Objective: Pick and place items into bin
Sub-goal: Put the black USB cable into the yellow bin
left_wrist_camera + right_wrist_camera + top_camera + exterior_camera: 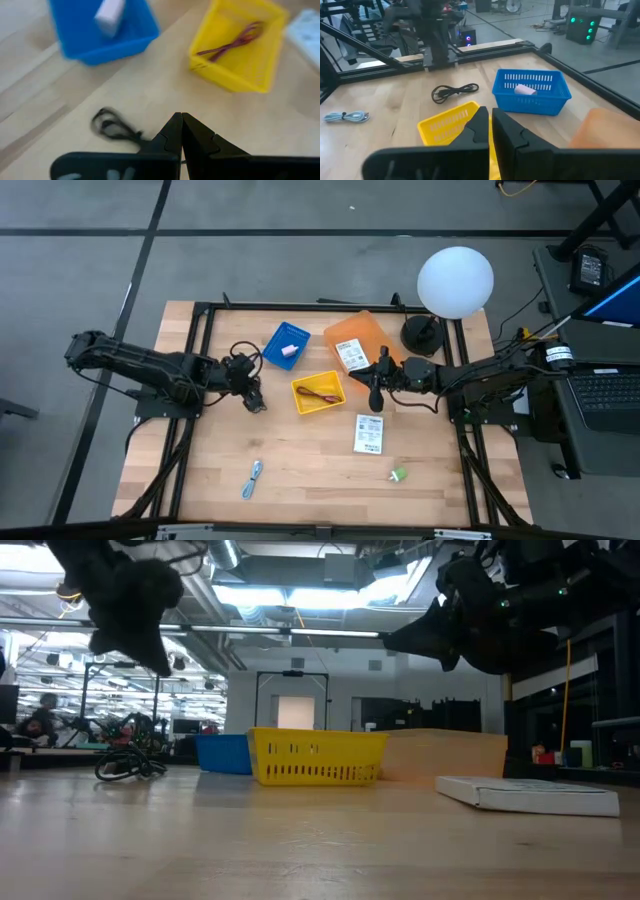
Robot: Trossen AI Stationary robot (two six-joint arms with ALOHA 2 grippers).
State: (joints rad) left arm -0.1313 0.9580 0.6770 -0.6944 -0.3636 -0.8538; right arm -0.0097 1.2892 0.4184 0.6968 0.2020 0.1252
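My left gripper (257, 404) hangs shut and empty above the table, left of the yellow bin (318, 392), which holds a dark-red cord (234, 40). A black cord (243, 356) lies on the wood beside it (113, 125). The blue bin (287, 345) holds a small pink block (524, 90). The orange bin (358, 340) holds a white packet (352, 355). My right gripper (490, 116) is shut and empty, above the gap between the yellow and orange bins. A second white packet (369, 433), a green piece (398, 474) and a blue-silver piece (252, 478) lie on the near part of the table.
A white ball lamp (455, 280) on a dark foot stands at the far right corner. A black frame (300, 306) runs along the table's edges. Bare wood (310, 470) lies between the blue-silver piece and the packet.
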